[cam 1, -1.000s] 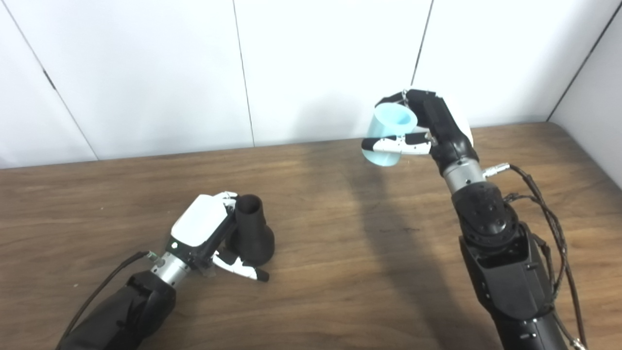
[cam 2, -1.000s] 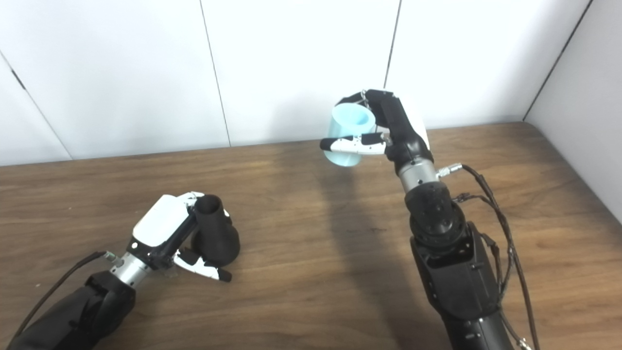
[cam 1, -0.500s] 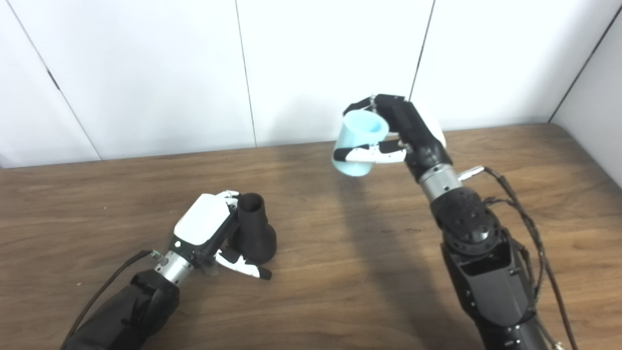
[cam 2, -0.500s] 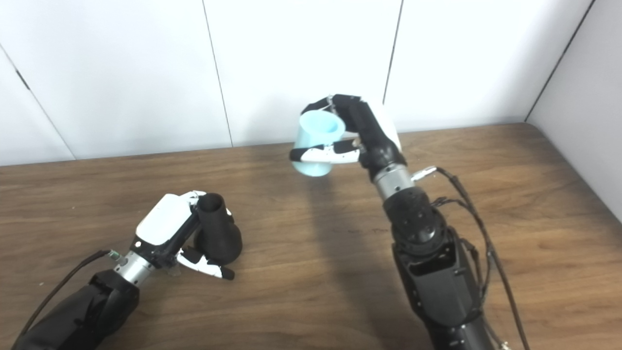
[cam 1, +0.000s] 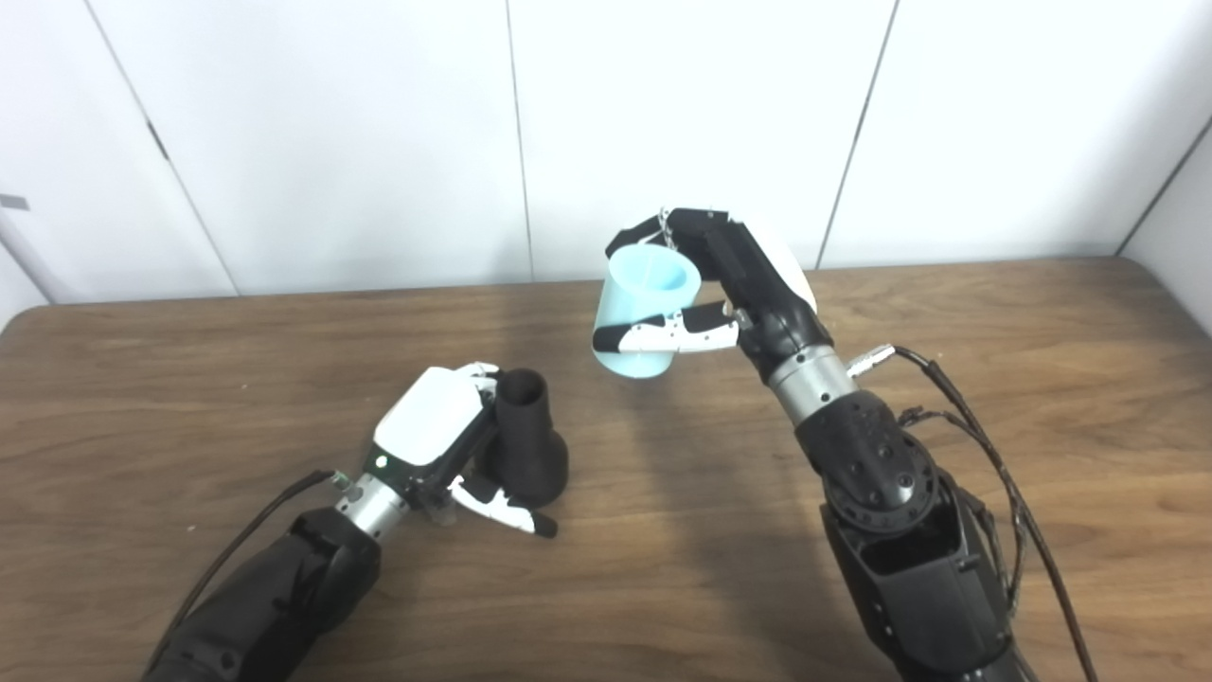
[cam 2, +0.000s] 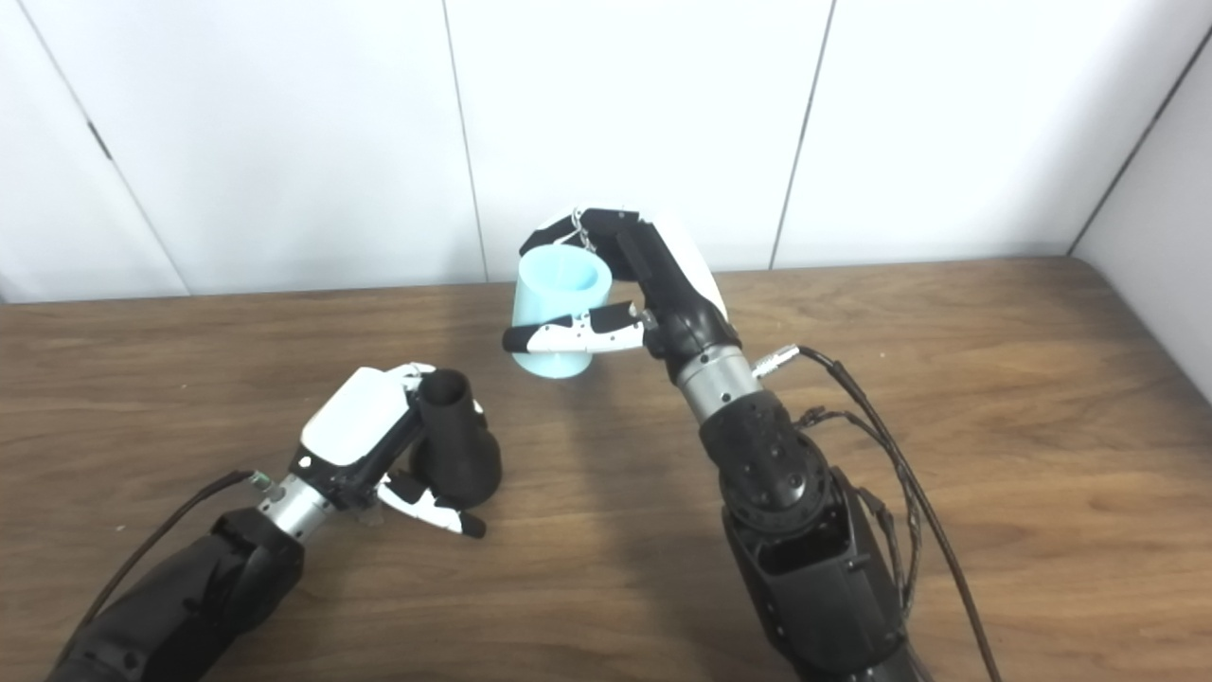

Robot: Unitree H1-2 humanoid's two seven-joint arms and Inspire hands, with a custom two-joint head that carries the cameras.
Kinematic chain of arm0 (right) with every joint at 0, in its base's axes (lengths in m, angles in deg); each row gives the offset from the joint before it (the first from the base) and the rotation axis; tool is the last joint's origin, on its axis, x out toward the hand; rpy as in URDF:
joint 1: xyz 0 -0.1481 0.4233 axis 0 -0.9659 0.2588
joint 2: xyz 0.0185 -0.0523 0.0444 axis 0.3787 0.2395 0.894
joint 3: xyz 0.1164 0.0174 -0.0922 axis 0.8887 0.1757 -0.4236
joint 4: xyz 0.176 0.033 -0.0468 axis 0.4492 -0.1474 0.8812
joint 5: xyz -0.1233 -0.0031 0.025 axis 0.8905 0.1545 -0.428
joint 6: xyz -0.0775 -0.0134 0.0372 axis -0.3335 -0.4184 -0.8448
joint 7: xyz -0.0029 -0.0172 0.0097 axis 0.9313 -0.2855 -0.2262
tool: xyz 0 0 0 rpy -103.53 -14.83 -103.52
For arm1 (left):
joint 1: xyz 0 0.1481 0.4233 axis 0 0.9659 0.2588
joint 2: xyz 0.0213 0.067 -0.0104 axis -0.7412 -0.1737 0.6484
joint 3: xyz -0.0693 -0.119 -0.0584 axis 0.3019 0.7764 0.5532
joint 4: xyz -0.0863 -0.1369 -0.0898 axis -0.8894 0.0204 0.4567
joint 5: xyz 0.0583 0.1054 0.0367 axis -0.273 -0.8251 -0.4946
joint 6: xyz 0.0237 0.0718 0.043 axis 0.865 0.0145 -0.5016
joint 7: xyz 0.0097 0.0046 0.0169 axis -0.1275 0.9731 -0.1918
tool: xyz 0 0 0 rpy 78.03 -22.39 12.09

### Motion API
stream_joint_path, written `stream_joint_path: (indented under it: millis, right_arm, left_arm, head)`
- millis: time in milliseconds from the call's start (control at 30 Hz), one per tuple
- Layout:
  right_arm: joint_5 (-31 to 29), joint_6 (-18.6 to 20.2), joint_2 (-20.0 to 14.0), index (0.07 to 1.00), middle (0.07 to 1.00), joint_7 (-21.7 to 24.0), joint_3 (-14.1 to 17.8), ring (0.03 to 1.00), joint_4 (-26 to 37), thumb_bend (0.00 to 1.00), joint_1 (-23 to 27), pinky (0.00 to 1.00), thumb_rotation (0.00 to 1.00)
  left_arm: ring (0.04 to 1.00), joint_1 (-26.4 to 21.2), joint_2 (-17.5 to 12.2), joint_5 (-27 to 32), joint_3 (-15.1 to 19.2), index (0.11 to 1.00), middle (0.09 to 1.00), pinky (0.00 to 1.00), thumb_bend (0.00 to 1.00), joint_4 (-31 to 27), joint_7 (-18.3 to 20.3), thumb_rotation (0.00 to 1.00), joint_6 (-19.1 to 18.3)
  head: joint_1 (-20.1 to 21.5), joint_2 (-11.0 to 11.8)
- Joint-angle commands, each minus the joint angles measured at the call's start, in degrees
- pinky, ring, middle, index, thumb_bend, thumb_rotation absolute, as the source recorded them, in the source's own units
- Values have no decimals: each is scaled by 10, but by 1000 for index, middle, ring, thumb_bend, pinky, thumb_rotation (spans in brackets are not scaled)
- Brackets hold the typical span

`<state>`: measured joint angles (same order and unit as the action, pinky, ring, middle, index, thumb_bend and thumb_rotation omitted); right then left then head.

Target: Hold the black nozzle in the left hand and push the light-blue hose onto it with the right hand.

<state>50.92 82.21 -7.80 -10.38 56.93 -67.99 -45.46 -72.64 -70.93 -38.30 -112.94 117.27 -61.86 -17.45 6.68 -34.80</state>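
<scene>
Hose (cam 1: 644,308): our right hand (cam 1: 748,284) fingers (cam 1: 653,336) clasp its middle, aloft, well apart from the nozzle (cam 1: 525,440). Left hand (cam 1: 436,440) grips nozzle on tabletop (cam 1: 189,379). Hose looks light, soft-walled; we judge mid-wall hold best.

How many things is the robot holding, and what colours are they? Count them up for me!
Black: 1, the black nozzle, held in the left robot hand and standing on the table.
Light blue: 1, the light-blue hose, held up in the right robot hand.
Total: 2 things.
</scene>
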Motion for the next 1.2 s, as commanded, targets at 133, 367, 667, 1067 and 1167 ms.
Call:
stream_joint_path:
  millis: [133,367,667,1067,1167]
  right_arm:
    - [23,-45,25,510,462,-5,-19,419,33,519,47,303,0]
    - [25,-100,24,534,469,-13,-28,399,-11,515,42,282,0]
    - [17,-147,36,539,457,-21,-21,387,-44,513,39,255,0]
    - [14,-188,46,536,459,-27,-21,397,-75,514,39,277,0]
    - [10,-197,50,543,463,-25,-20,389,-81,512,40,269,0]
  left_arm:
    - [487,137,127,5,-68,499,468,757,523,81,-22,0,20]
    - [498,139,135,-17,-63,500,468,774,523,92,-14,0,20]
    - [493,152,139,-33,-59,506,461,744,522,89,-10,0,20]
    - [494,162,143,-34,-59,508,462,757,521,81,-5,0,20]
    - [498,164,143,-44,-57,506,464,760,521,80,5,0,14]
  head:
    - [-3,-1]
    - [-21,4]
    - [-32,1]
    - [-45,2]
    - [-45,3]
